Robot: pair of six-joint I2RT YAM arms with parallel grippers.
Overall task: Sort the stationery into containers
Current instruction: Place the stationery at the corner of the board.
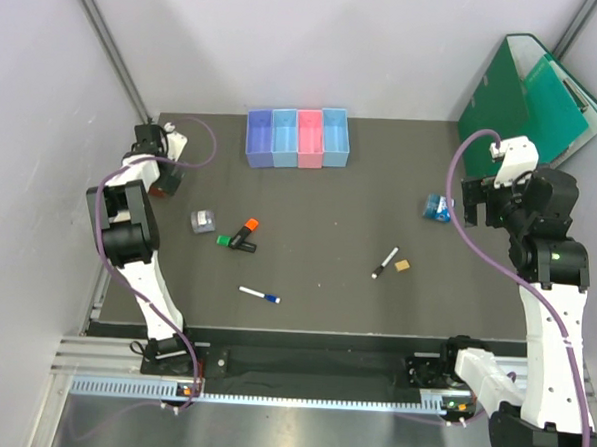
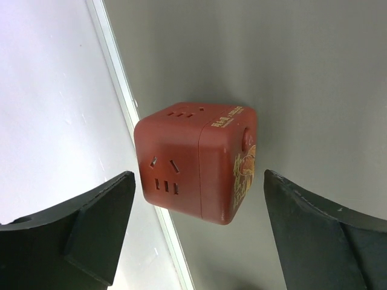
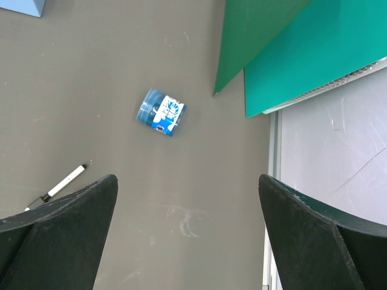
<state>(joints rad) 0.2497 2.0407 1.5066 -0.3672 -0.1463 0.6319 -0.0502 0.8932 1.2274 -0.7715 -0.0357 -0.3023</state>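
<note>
The containers point(image 1: 298, 138) are four joined bins, purple-blue, light blue, pink and light blue, at the back of the table. The stationery lies loose: a grey piece point(image 1: 203, 219), orange point(image 1: 245, 228) and green point(image 1: 227, 242) highlighters, a white pen point(image 1: 260, 296), a marker point(image 1: 385, 262), a tan eraser point(image 1: 402, 265) and a blue tape roll point(image 1: 438, 208). My left gripper point(image 2: 198, 184) is open at the table's left edge. A red socket cube point(image 2: 196, 160) sits between its fingers, with a gap on each side. My right gripper point(image 3: 187, 181) hangs open and empty, high above the table.
Green folders point(image 1: 530, 95) lean in the back right corner, close to my right gripper. The table's left rim point(image 2: 130, 115) runs under the red cube. The marker point(image 3: 63, 183) lies left of the right fingers.
</note>
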